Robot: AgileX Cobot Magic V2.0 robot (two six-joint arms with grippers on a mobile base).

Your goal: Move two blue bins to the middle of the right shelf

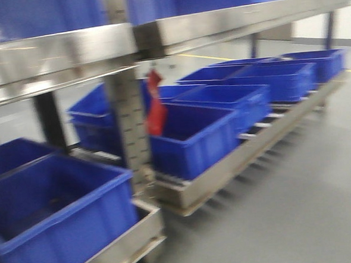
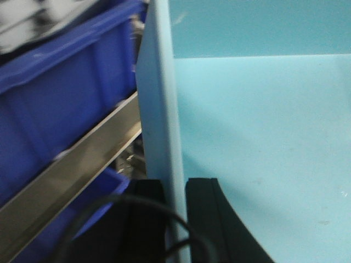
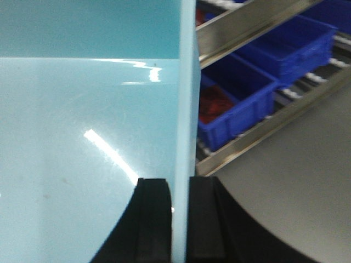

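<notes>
While front shows crates (image 1: 194, 139), end effectors (image 2: 175, 185) (image 3: 179, 183) clamp bin (image 2: 263, 137).

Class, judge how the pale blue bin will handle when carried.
Probably stiff: the pale blue bin shows a straight wall between the left gripper fingers. Possibly slippery: glossy glare shows beside the right gripper. Likely light: it looks empty.
</notes>
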